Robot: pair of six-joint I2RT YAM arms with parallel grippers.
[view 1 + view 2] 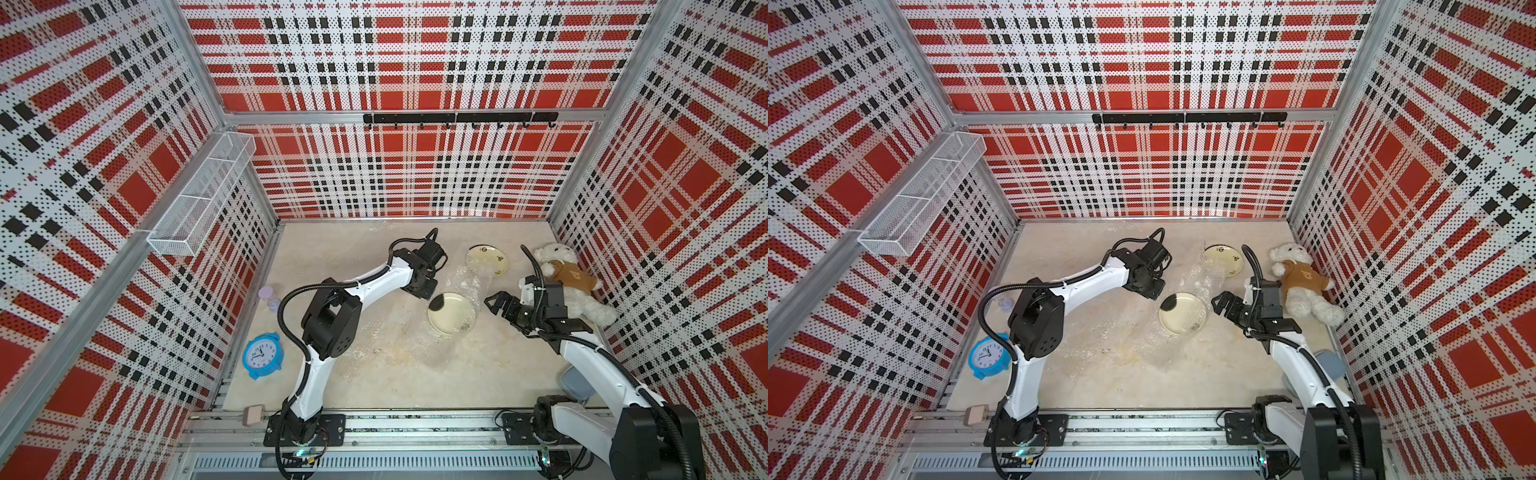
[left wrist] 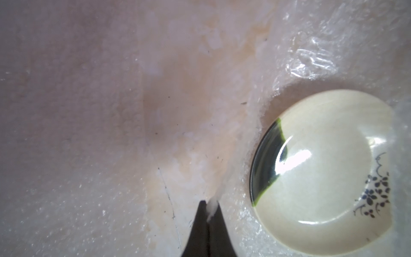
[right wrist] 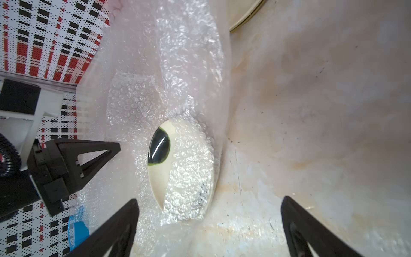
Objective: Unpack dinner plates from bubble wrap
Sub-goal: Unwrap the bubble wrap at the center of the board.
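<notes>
We judge the step in hand to be peeling the bubble wrap (image 3: 191, 169) off the near plate (image 1: 451, 318); the left gripper (image 2: 209, 203) is pinched together on a thin edge of the wrap just left of that plate, while the right gripper (image 1: 492, 305) hangs with its jaws wide apart just right of it, holding nothing. The near plate lies flat around the middle of the table (image 1: 324, 257); in the right wrist view the wrap covers part of its face, and the rest shows bare and glossy. A far plate (image 1: 487, 259) lies beyond it, seemingly unwrapped, with crumpled wrap between the two.

The next move, as we read it, calls for the left gripper to draw its edge leftward and upward while the right one steadies the plate's rim or takes the loose fold on its side; the plate is slick and may slide with the sheet.

Room is open on the left and near parts of the table; on the right the teddy bear (image 1: 569, 282) sits close behind the right arm, so that side is tight; the far plate limits any pull toward the back.
</notes>
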